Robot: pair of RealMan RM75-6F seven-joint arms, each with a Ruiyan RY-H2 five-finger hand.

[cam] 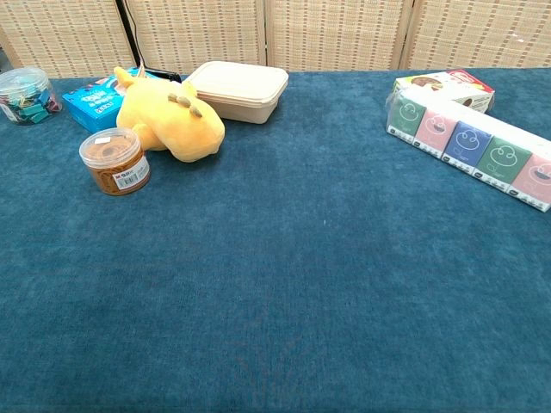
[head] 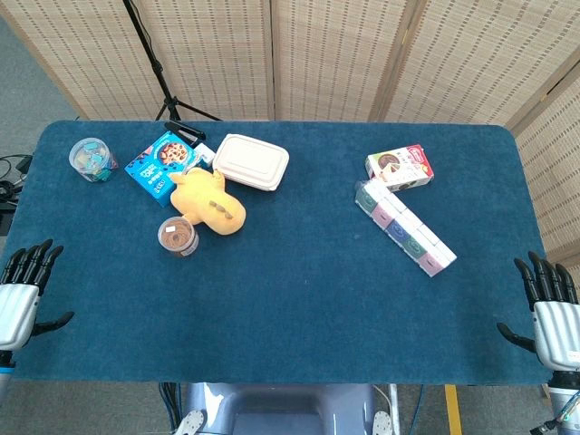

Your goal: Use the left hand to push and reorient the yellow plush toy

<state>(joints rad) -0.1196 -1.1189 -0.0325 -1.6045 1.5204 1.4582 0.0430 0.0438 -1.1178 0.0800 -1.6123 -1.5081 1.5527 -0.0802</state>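
Yellow plush toy [head: 209,201] lies untouched, well apart from the left robot hand [head: 22,293], whose fingers are spread, holding nothing.

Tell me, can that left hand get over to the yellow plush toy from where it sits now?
Probably yes. The left hand rests open at the table's near left edge, and bare blue cloth lies between it and the yellow plush toy. Only the small brown jar stands close against the toy's near side, so it might get nudged.
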